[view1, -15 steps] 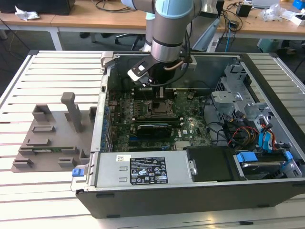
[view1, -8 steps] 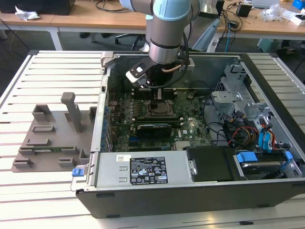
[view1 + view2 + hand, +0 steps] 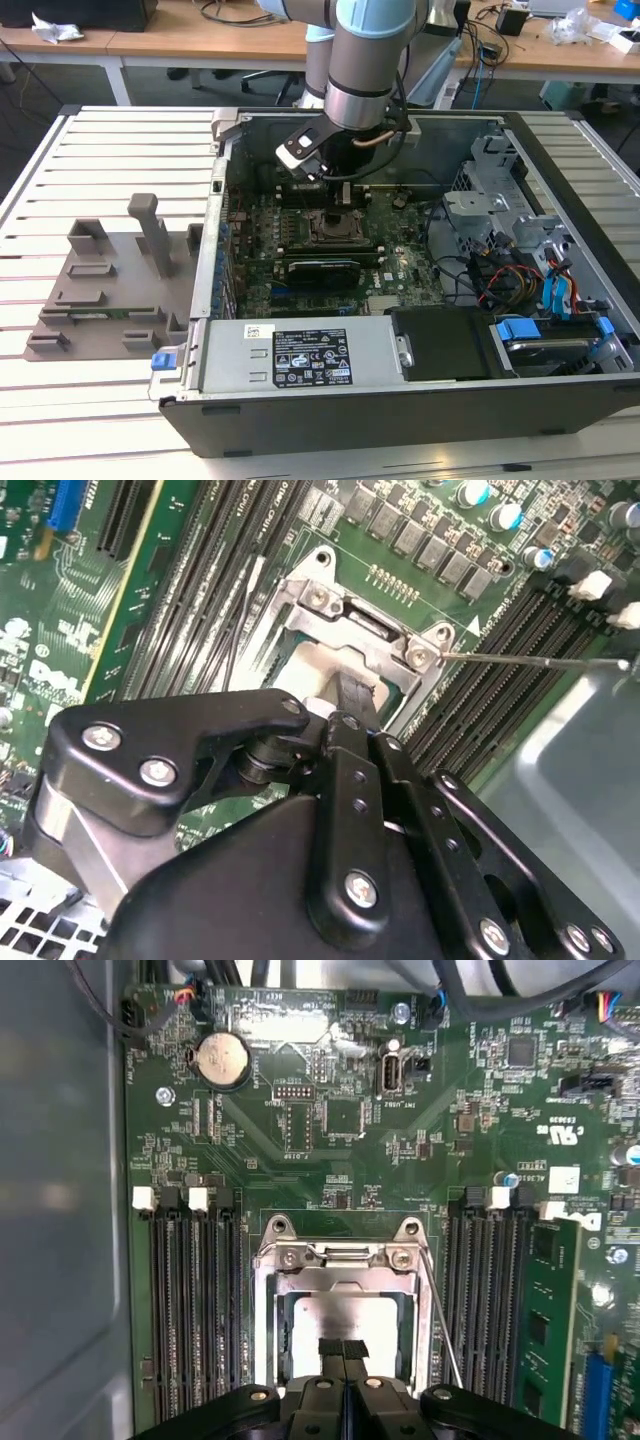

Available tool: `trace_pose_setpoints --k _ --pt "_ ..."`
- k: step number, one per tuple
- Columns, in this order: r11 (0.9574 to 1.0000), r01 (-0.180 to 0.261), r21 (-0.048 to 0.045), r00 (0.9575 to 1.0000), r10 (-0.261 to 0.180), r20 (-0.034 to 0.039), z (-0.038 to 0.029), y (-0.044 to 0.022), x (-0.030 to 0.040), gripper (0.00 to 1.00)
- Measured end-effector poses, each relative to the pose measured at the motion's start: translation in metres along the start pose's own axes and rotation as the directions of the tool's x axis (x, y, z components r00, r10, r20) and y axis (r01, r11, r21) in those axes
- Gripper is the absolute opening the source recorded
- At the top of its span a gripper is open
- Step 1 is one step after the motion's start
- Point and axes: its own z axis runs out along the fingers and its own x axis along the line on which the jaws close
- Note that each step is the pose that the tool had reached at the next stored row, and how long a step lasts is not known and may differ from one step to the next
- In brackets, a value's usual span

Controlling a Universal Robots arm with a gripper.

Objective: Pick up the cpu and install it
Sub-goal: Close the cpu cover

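Note:
The cpu (image 3: 345, 1312) lies flat inside the open metal socket frame (image 3: 340, 1257) on the green motherboard (image 3: 395, 262), its pale silvery top facing up. My gripper (image 3: 343, 1350) hangs straight over it with the two black fingertips pressed together and nothing between them. The tips sit at or just above the chip's surface; I cannot tell whether they touch it. In the second wrist view the gripper (image 3: 352, 692) covers most of the cpu (image 3: 318, 670), with the socket frame (image 3: 375, 630) beyond it. In the exterior view the gripper (image 3: 336, 203) is low inside the open computer case.
Black memory slots flank the socket, with one green memory module (image 3: 553, 1300) seated. A thin socket lever wire (image 3: 442, 1310) stands beside the frame. A long black expansion card (image 3: 322, 270), power supply (image 3: 300, 362) and drive cage (image 3: 495, 200) crowd the case. A grey fixture (image 3: 110, 285) sits outside.

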Motion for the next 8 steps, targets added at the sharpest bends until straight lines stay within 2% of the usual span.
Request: trace_pose_setpoints --k 8 --pt "1.0 0.0 0.0001 1.0 0.0 0.0001 -0.019 -0.0012 -0.0008 0.11"
